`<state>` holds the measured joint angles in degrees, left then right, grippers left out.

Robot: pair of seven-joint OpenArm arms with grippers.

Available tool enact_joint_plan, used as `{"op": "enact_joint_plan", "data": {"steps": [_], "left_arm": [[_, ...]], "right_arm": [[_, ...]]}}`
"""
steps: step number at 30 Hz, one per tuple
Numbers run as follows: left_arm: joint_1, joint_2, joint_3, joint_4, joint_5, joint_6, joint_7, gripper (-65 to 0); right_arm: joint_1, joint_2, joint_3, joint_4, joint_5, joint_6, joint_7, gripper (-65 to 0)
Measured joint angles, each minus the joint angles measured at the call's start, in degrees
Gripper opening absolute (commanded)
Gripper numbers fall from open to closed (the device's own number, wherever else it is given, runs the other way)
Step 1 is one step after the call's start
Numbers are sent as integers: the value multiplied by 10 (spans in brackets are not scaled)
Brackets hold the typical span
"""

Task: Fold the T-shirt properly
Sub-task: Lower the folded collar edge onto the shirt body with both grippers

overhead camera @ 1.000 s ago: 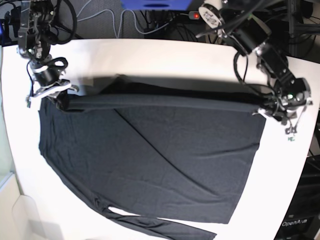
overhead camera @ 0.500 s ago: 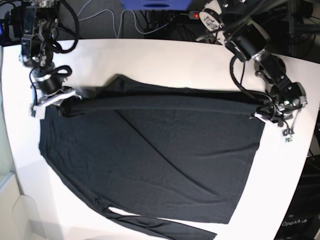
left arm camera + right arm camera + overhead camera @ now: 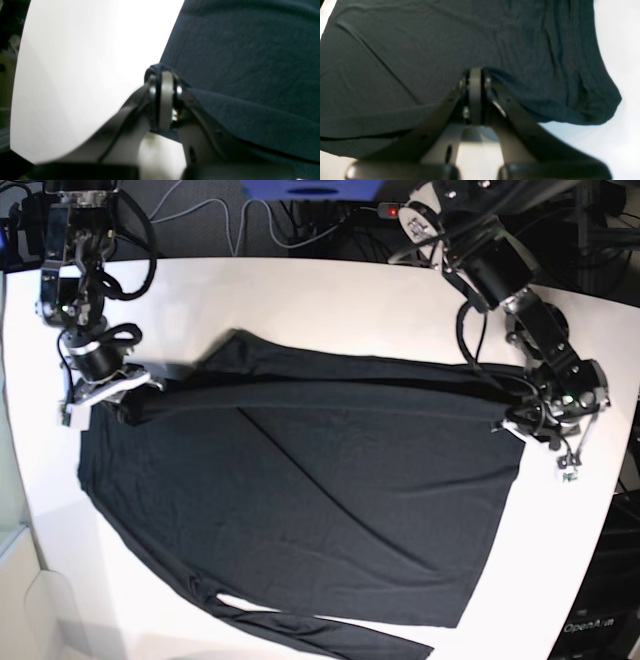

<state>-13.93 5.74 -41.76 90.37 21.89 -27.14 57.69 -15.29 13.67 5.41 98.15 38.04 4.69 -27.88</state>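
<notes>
Base view: T-shirt (image 3: 300, 500) flat on white surface (image 3: 330, 300), long axis left-right, sleeve trailing at near edge; left pincer (image 3: 520, 423) and right pincer (image 3: 112, 392) each clamp far folded edge

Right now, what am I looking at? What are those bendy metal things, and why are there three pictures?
Those bendy things are two robot arms. Each ends in a gripper, like a pinching hand. One picture looks down from above on a white table with a black shirt spread on it. The other two come from small cameras on the arms' wrists, so you see the pinchers up close. The left gripper is shut on one end of the shirt's folded top edge; the right gripper is shut on the other end. They hold that edge between them to fold the shirt.
</notes>
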Motion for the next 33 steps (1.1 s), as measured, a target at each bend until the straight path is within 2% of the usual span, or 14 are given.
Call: {"op": "enact_joint_plan", "data": {"steps": [2,5,6,8,11,13,14,30,32,33], "left_arm": [[0,0,0,0,0,0,0,-638],[2,0,0,0,0,0,0,-622],[3,0,0,0,0,0,0,-589],[5,0,0,0,0,0,0,-490],[7,2,-1,1,2,0,-1,-315],[13,2,-1,3,1,0,0,-240],[15,2,-1,4,2,0,0,-225],[17,3,1,3,-1,-1,0,-218],[17,3,1,1,-2,-1,-1,-219],[17,4,1,1,-2,-3,0,-220]], "right_arm": [[0,2,0,0,0,0,0,-540],[0,2,1,0,0,0,0,-360],[0,2,1,0,-1,0,0,-306],[-2,2,1,0,0,0,0,-252],[-3,2,1,0,0,0,0,-250],[-3,2,1,0,0,0,0,-250],[-3,2,1,0,0,0,0,-250],[-1,24,2,0,0,0,2,-250],[1,24,2,-11,0,0,7,-266],[4,24,2,-24,3,0,8,-302]]}}
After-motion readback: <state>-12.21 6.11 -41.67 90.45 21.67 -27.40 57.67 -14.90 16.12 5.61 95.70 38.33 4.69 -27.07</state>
